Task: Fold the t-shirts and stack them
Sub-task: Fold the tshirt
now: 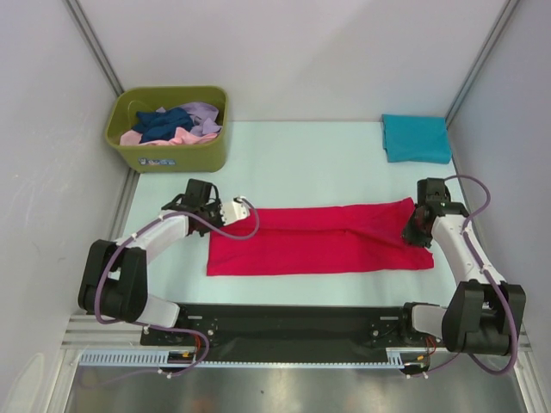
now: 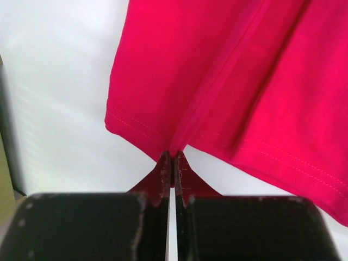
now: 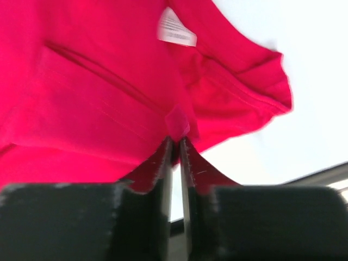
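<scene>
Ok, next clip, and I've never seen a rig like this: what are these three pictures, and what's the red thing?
The wide picture looks down from above on two robot arms bolted at the near edge of the table. The other two come from cameras on the wrists, so each shows its own two dark fingers up close. The red t-shirt lies folded into a long band across the table. The left gripper and right gripper each pinch one end of it, jaws closed on the cloth. A folded teal t-shirt sits at the far right; an olive bin at the far left holds more crumpled shirts.
</scene>
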Controlling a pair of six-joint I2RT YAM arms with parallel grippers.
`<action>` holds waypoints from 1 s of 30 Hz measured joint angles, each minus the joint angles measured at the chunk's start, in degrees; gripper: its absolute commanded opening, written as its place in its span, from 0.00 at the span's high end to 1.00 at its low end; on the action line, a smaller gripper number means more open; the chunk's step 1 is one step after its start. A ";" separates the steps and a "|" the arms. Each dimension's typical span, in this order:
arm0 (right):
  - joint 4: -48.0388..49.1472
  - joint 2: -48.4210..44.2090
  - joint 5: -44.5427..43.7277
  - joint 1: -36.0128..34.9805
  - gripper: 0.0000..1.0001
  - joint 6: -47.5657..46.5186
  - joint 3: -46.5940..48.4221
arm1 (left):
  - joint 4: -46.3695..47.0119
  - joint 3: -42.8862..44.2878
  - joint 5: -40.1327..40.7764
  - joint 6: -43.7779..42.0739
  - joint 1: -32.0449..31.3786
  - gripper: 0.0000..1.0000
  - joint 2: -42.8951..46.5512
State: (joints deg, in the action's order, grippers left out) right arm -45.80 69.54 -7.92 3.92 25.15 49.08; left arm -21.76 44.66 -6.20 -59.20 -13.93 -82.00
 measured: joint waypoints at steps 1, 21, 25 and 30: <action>-0.44 0.28 -0.22 0.13 0.65 0.39 -0.13 | -0.04 0.00 -0.04 -0.39 0.11 0.82 0.00; 9.11 17.31 7.61 -4.26 0.56 -2.99 10.08 | -13.27 14.56 -4.76 16.55 2.71 0.19 -0.72; 9.73 22.82 9.38 -5.42 0.55 -3.32 11.19 | -13.11 14.56 -3.74 22.03 2.71 0.11 -0.87; 11.78 26.45 9.81 -5.62 0.55 -3.39 12.81 | -13.11 14.56 -2.38 25.24 2.71 0.10 -0.87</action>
State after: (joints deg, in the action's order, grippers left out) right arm -34.02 95.98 1.89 -1.69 21.76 61.89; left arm -34.87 59.22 -8.58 -33.95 -11.22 -82.87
